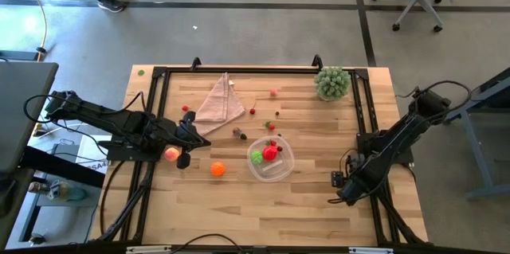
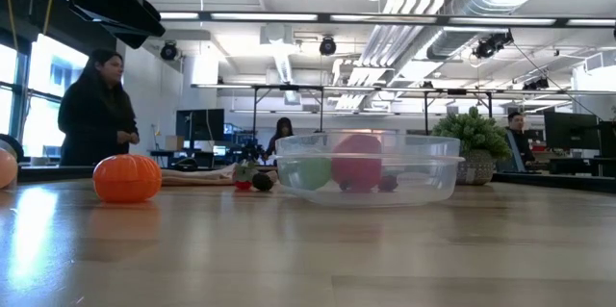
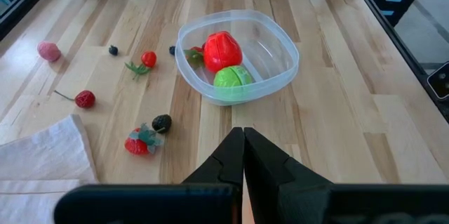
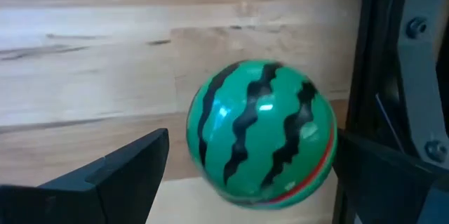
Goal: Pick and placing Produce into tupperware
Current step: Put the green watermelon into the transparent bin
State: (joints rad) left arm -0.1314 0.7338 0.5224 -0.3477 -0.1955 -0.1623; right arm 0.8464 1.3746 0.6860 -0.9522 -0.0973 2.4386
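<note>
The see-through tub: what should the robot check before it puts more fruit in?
1. Room in the clear, round-cornered plastic tub: ok. There is space beside the red fruit and the green fruit.
2. Right gripper lined up on the striped dark-green melon: ok, with one finger on each side.
3. Melon gripped: not ok. The fingers are open and a gap shows at one finger.
4. Left gripper ready to grab: not ok, its fingers are shut.
5. Small orange ball free to pick: ok. It sits alone on the wooden table.
</note>
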